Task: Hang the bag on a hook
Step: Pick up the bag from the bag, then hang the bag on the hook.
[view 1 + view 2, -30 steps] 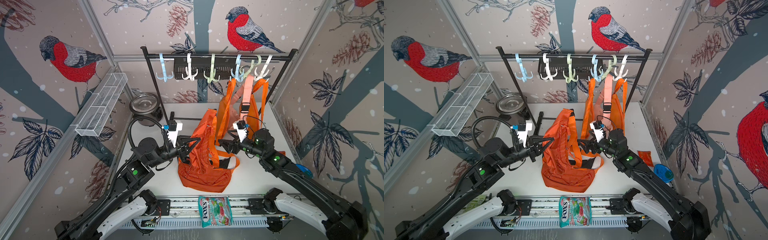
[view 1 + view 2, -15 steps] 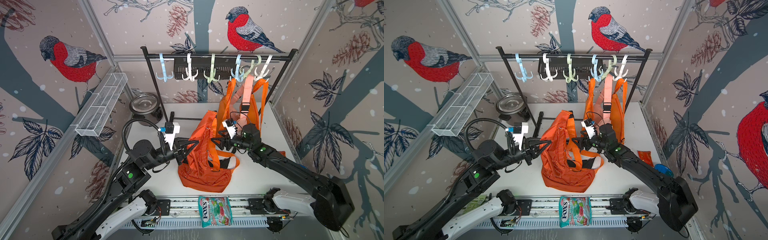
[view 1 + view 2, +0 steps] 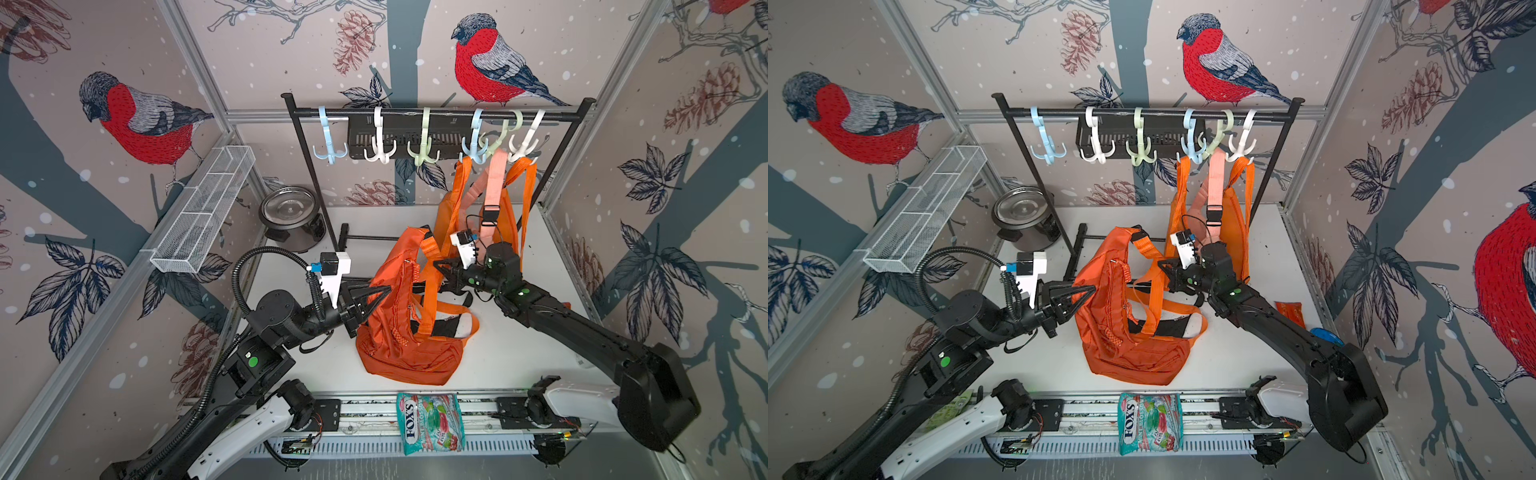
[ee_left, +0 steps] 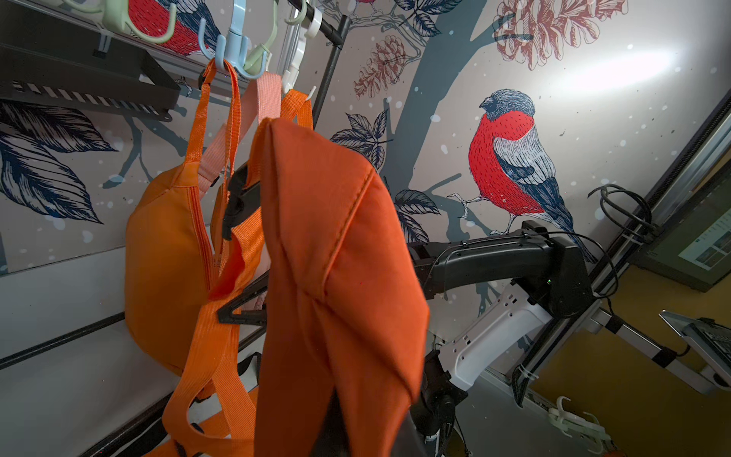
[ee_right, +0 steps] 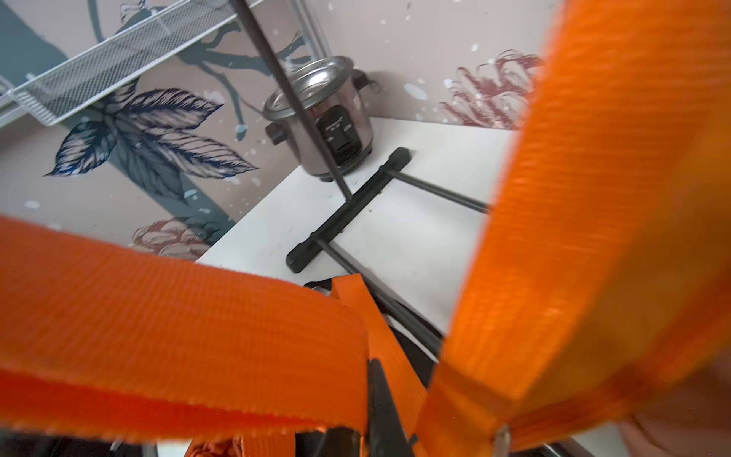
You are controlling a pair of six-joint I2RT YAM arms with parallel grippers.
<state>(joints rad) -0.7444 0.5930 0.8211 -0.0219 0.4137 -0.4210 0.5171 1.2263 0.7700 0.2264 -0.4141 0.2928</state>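
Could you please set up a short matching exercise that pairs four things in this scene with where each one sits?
Things:
1. cooker
2. candy bag
3. basket
4. pink strap

Places:
a. hanging from the rack
b. fixed to the left wall
c. back left corner of the table
d. on the front rail

Pairs: 1-c, 2-d, 3-b, 4-a.
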